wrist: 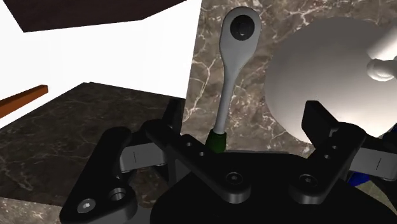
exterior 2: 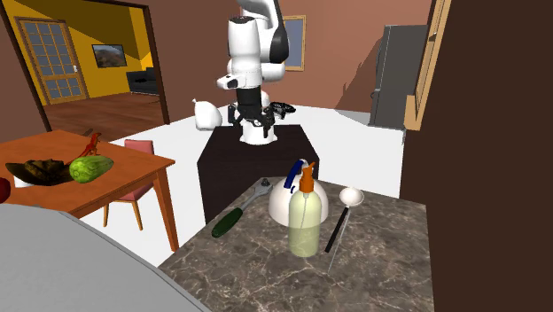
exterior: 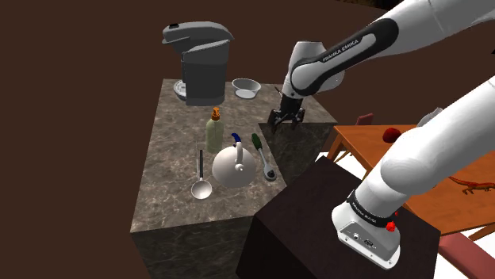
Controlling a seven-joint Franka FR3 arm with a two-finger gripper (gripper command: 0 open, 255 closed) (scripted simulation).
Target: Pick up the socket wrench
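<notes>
The socket wrench (exterior: pixel 262 155) lies flat on the marble counter (exterior: pixel 174 150), near its edge at the shoulder view's right. It has a silver shaft, a round ratchet head and a dark green handle. In the second exterior view the wrench (exterior 2: pixel 245 206) lies beside the white kettle (exterior 2: pixel 292 199). My black gripper (exterior: pixel 285 119) hangs open above the counter's edge, over the handle end and apart from the wrench. In the wrist view the wrench (wrist: pixel 229 76) stretches away from the gripper (wrist: pixel 245 118), its green handle end running under the hand between the spread fingers (wrist: pixel 324 130); nothing is held.
A white kettle (exterior: pixel 235 165) with a blue handle sits close beside the wrench. A bottle with an orange top (exterior: pixel 214 131), a ladle (exterior: pixel 201 178), a grey coffee machine (exterior: pixel 198 67) and a bowl (exterior: pixel 247 87) share the counter. The dark stand (exterior: pixel 317 214) and a wooden table (exterior: pixel 420 162) lie beyond the edge.
</notes>
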